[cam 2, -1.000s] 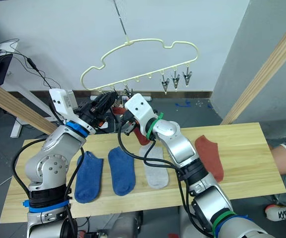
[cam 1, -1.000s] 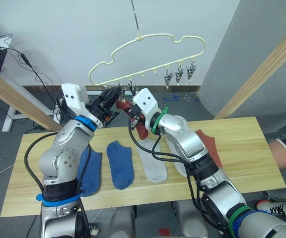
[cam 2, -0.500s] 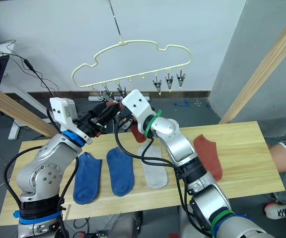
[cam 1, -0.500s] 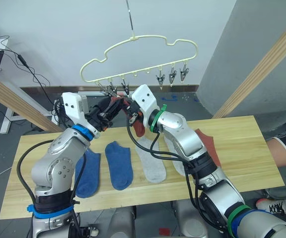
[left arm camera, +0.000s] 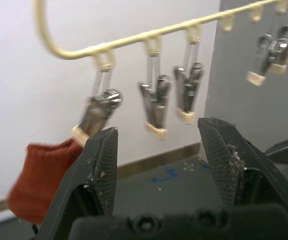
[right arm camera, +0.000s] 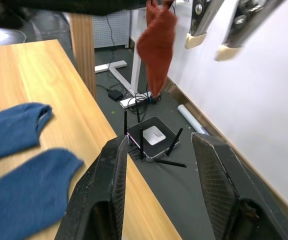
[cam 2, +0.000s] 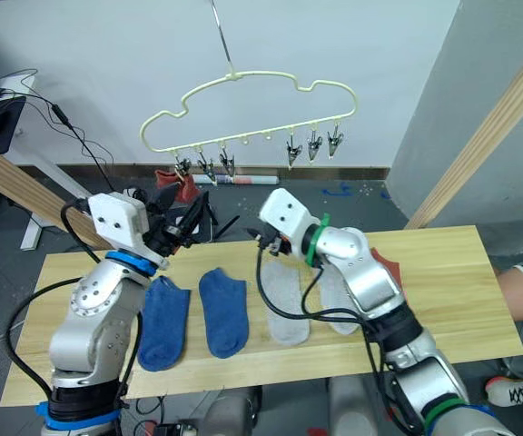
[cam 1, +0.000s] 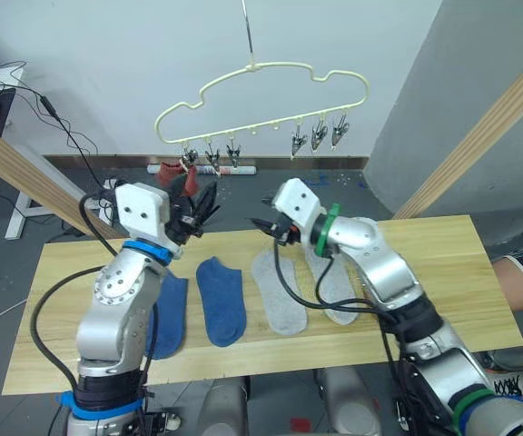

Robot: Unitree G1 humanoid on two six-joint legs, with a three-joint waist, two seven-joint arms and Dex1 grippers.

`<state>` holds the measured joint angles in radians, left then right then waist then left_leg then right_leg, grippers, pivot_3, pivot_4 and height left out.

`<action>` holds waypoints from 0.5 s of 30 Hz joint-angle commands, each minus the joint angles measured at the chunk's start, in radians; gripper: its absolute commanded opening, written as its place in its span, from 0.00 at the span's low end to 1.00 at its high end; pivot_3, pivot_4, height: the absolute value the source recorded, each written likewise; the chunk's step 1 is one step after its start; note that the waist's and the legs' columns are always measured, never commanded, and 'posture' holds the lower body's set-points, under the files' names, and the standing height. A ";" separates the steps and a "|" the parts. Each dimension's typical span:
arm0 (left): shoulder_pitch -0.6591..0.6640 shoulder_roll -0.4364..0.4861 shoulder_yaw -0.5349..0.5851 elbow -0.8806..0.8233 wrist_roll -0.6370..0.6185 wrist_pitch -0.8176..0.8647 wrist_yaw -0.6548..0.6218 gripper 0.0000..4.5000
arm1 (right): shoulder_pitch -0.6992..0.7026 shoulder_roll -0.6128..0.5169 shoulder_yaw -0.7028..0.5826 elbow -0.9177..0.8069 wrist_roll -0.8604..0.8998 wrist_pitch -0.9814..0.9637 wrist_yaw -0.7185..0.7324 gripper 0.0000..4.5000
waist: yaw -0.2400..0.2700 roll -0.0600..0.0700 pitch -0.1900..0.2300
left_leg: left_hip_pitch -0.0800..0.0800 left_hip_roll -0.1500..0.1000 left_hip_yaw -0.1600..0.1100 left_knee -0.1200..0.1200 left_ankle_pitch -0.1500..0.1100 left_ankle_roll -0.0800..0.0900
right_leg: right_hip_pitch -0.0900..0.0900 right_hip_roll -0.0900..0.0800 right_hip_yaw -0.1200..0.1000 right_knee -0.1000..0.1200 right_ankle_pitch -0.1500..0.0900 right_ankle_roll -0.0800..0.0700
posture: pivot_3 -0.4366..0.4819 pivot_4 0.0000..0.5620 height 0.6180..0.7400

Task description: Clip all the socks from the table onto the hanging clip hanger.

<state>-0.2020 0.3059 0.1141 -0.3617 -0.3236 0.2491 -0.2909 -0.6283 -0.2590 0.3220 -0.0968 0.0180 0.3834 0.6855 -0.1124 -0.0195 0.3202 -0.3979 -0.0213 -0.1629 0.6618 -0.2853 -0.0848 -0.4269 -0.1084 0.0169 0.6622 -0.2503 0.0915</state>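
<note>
Our left tool (cam 1: pixel 200 202) is raised off the bench with its fingers spread wide and nothing in them, pointing up at the clip hanger (cam 1: pixel 261 100). Right tool (cam 1: pixel 266 225) is also gaping and empty, forearm reaching in across the bench (cam 1: pixel 443 263) toward the middle. One rust red sock (cam 2: pixel 184 186) hangs from the leftmost clip (left arm camera: pixel 98 112), just beyond our left tool. On the bench we've got two blue socks (cam 1: pixel 221 300) side by side, two light grey socks (cam 1: pixel 278 292) next to them, and another rust red sock (cam 2: pixel 384 265) mostly hidden behind our right arm.
</note>
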 commanded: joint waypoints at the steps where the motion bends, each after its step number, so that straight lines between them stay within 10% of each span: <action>1: -0.001 -0.042 -0.045 0.020 0.082 -0.103 0.030 0.63 | 0.017 -0.047 -0.058 -0.166 0.067 0.042 0.048 0.46 | -0.001 0.000 0.000 | 0.000 0.000 0.000 0.000 -0.001 0.002 | 0.000 0.000 0.000 0.000 0.000 0.000 | 0.26 0.59 1.00; 11: -0.080 -0.143 -0.063 0.191 0.185 -0.230 0.113 0.63 | 0.035 -0.138 -0.159 -0.310 0.147 0.173 0.029 0.46 | -0.004 0.000 0.000 | 0.000 0.000 0.000 0.001 -0.002 0.004 | 0.000 0.000 0.000 0.001 0.001 0.001 | 0.23 0.60 1.00; 15: -0.101 -0.159 -0.056 0.229 0.208 -0.261 0.136 0.36 | 0.038 -0.145 -0.171 -0.327 0.157 0.202 0.012 0.47 | -0.005 0.000 0.000 | 0.000 0.000 0.000 0.001 -0.002 0.004 | 0.000 0.000 0.000 0.000 0.001 0.001 | 0.22 0.60 1.00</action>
<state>-0.2918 0.1499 0.0482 -0.1194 -0.1305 0.0170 -0.1687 -0.5963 -0.3996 0.1738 -0.3715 0.1503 0.5820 0.7071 -0.1172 -0.0197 0.3202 -0.3979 -0.0213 -0.1625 0.6625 -0.2871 -0.0813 -0.4266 -0.1084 0.0168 0.6622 -0.2496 0.0920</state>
